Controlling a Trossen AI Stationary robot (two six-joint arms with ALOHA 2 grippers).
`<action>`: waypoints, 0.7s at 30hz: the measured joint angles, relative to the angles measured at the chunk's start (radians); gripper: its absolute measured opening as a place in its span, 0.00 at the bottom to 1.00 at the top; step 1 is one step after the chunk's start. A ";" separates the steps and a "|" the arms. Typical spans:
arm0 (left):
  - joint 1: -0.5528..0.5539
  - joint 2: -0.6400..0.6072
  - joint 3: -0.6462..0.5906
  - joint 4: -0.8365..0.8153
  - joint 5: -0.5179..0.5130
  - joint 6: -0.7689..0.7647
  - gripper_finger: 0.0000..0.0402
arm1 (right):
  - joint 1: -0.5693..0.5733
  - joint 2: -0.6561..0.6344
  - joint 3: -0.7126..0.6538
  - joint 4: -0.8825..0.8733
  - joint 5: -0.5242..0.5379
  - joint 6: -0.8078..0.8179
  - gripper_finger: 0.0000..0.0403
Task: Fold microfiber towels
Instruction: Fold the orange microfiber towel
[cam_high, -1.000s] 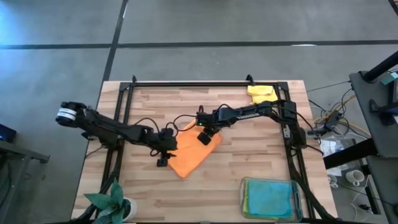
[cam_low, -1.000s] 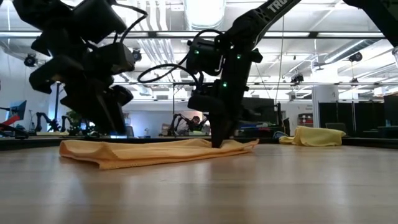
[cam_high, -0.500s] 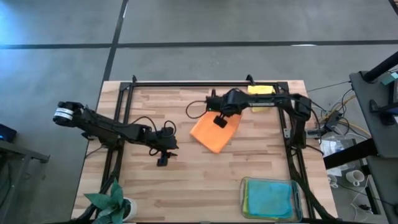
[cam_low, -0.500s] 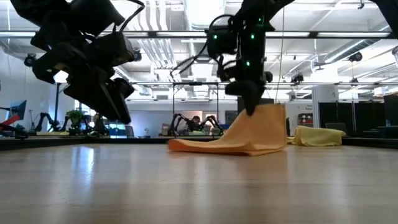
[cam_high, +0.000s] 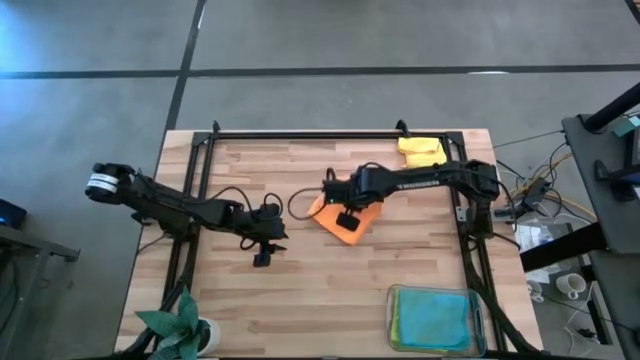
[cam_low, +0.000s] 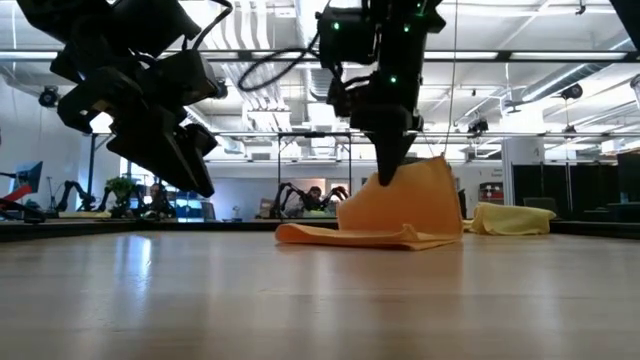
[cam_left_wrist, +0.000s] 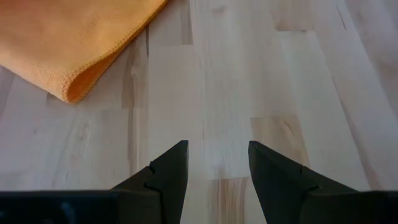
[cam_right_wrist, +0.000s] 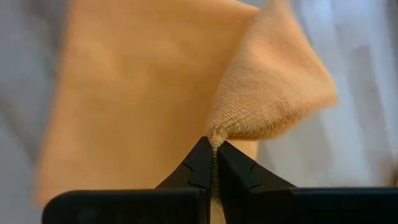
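Near left corner of the bench (cam_high: 240, 300): small green plant (cam_high: 180, 325) stood at the edge.

Left pincer (cam_high: 262, 250) hung over bare wood left of centre, fingers (cam_left_wrist: 166, 173) parted with a clear gap, nothing between them. It sat just left of the orange towel (cam_high: 340, 218), not touching; in the left wrist view a rounded folded edge of that towel (cam_left_wrist: 74, 43) lay on the planks ahead of the open tips. In the low view the left pincer (cam_low: 190, 170) was raised off the surface.

Centre: right pincer (cam_high: 345, 214) was over the orange towel, tips pressed together on a pinch of the cloth, as the right wrist view showed (cam_right_wrist: 213, 155), with fabric bunched up from the closed tips. In the low view the towel (cam_low: 400, 210) was partly lifted, one side standing up under the right pincer (cam_low: 385, 175), the rest lying flat on the bench.

Far right: a yellow towel (cam_high: 420, 150) lay crumpled near the far edge, well apart from the orange one.

Near right: a clear tray (cam_high: 392, 300) held folded cloths, light blue (cam_high: 432, 318) uppermost, green showing at its border.
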 joint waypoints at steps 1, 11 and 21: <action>0.000 0.000 0.000 0.000 0.000 0.000 0.38 | 0.011 0.000 0.000 0.016 -0.001 0.007 0.02; 0.000 0.000 0.000 0.009 0.000 -0.019 0.38 | 0.035 0.002 0.000 0.118 -0.038 0.067 0.02; 0.000 0.000 0.000 0.010 0.000 -0.024 0.38 | 0.059 0.053 -0.001 0.141 -0.059 0.037 0.02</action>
